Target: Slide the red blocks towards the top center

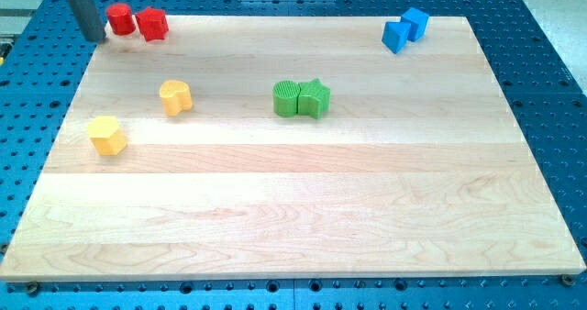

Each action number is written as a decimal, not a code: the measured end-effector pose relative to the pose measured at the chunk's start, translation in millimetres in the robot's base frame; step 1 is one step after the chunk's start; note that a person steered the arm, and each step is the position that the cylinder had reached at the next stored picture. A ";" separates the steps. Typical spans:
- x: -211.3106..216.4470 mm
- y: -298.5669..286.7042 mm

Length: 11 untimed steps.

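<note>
Your wooden board [303, 218] carries both red blocks at its top-left corner — the left red block [119, 18] touching the right red block [152, 24], the pair's line running left to right. Your tip [95, 38] is a bare rod with nothing to grasp, just left of them — top center lies rightward.

Wooden board [303, 209], two red blocks [136, 21] top left, two yellow blocks [138, 117], two green blocks [301, 98], two blue blocks [404, 29]
</note>
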State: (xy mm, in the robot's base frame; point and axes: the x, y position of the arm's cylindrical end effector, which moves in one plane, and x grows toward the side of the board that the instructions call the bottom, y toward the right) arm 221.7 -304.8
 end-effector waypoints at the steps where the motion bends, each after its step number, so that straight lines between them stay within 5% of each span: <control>1: -30.8 3.0; 5: 0.7 130.6; 9: 69.8 125.4; 11: 40.9 184.9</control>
